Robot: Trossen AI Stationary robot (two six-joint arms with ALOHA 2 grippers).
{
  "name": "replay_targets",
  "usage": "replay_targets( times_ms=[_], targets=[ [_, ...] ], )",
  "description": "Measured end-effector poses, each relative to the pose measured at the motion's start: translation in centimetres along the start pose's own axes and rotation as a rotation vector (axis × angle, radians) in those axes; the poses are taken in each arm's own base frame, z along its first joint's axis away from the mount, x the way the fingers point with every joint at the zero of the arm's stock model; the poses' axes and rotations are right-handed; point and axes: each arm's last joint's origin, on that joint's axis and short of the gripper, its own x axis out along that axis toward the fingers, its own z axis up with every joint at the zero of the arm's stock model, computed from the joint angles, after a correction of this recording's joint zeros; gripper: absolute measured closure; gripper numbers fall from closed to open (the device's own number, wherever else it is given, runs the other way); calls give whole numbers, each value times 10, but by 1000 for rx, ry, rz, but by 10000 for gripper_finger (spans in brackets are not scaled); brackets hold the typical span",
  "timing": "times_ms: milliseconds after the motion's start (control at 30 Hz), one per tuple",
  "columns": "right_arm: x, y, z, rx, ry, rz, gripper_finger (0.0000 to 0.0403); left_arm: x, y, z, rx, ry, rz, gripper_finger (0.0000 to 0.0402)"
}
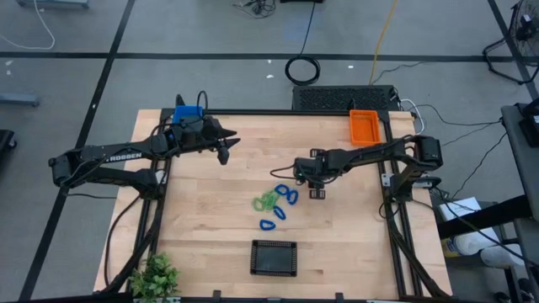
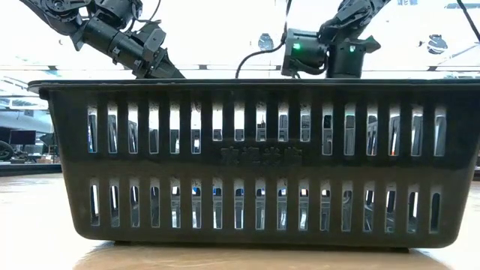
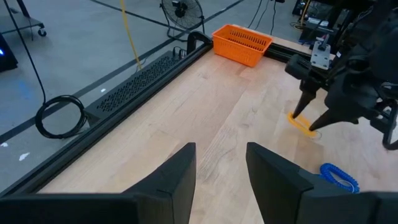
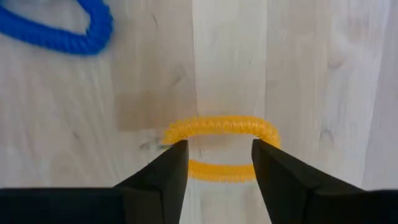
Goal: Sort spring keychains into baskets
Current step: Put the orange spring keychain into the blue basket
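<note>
Right wrist view: right gripper [image 4: 219, 163] down at the counter [image 4: 323, 93], fingers spread either side of an orange-yellow keychain [image 4: 221, 147], not yet closed on it.
Nearby: blue keychain [image 4: 59, 28] lying close.
Mid-counter: blue and green keychains [image 1: 275, 204] clustered.
Left gripper [image 3: 221, 171]: raised, parted, holding nothing.
Far edge: orange basket [image 3: 242, 43].

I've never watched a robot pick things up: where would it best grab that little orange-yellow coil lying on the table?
From straight above, across one side of the orange-yellow keychain. It lies flat as a thin open loop, so one finger can drop inside it and one outside. The right gripper hangs open over its near strand.
</note>
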Motion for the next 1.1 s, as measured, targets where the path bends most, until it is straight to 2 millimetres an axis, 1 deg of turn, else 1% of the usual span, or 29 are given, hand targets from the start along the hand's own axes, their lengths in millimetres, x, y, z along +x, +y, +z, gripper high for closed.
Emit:
replay_targets(
  times_ms=[100, 267, 500, 600, 700, 800, 1000, 1100],
  targets=[
    [0, -3, -1, 7, 6, -13, 234, 0, 0, 0, 0, 0, 0, 252],
    [0, -7, -2, 8, 26, -92, 234, 0, 0, 0, 0, 0, 0, 254],
    [0, -7, -2, -17, 23, -97, 235, 0, 0, 0, 0, 0, 0, 254],
    [1, -13, -1, -56, 18, -150, 238, 0, 0, 0, 0, 0, 0, 252],
    [3, -28, 1, -48, -3, -184, 236, 0, 0, 0, 0, 0, 0, 253],
    [7, -50, 0, -4, -23, -144, 231, 0, 0, 0, 0, 0, 0, 254],
    [14, -99, -12, 125, -65, -74, 228, 0, 0, 0, 0, 0, 0, 254],
    [17, -118, -20, 173, -87, -8, 232, 0, 0, 0, 3, 0, 0, 252]
  ],
)
